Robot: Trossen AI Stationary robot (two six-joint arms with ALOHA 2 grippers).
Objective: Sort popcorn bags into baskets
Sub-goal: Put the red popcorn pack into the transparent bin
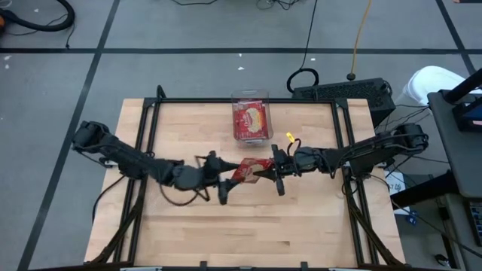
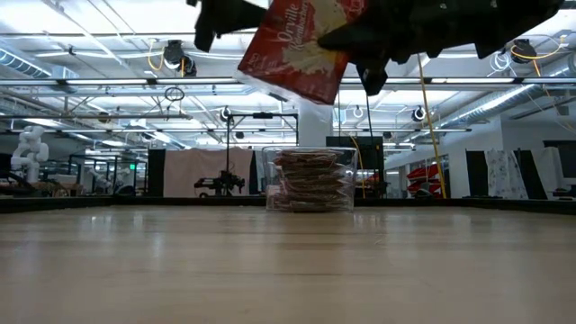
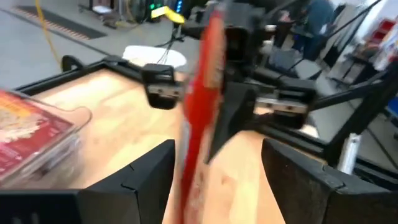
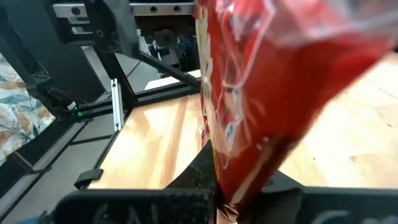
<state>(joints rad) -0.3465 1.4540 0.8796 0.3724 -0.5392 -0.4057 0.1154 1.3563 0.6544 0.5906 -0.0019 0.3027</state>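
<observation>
A red popcorn bag (image 1: 251, 172) hangs in the air over the table's middle, seen high up in the low view (image 2: 297, 49). My right gripper (image 1: 267, 173) comes from the right and is shut on it. My left gripper (image 1: 230, 181) comes from the left and is open; in its wrist view its fingers (image 3: 149, 180) stand wide on either side of the bag's edge (image 3: 202, 93), and I cannot tell whether they touch it. The clear basket (image 1: 250, 96) stands at the table's far middle with several red packets (image 1: 251, 120) stacked flat inside it. My right gripper pinches the bag's end nearest to it (image 4: 227, 202) between its two fingers. The fingers come roughly level from the table's right side. The bag is lifted well clear of the table, standing on edge and tilted, its printed face (image 2: 301, 45) toward the near edge.
Black frame rails (image 1: 151, 128) run along the table's left, right and far edges. A dark keyboard-like unit (image 1: 343, 92) and cables lie on the floor beyond the far right corner. Bare wood (image 1: 248, 226) fills the table's near half.
</observation>
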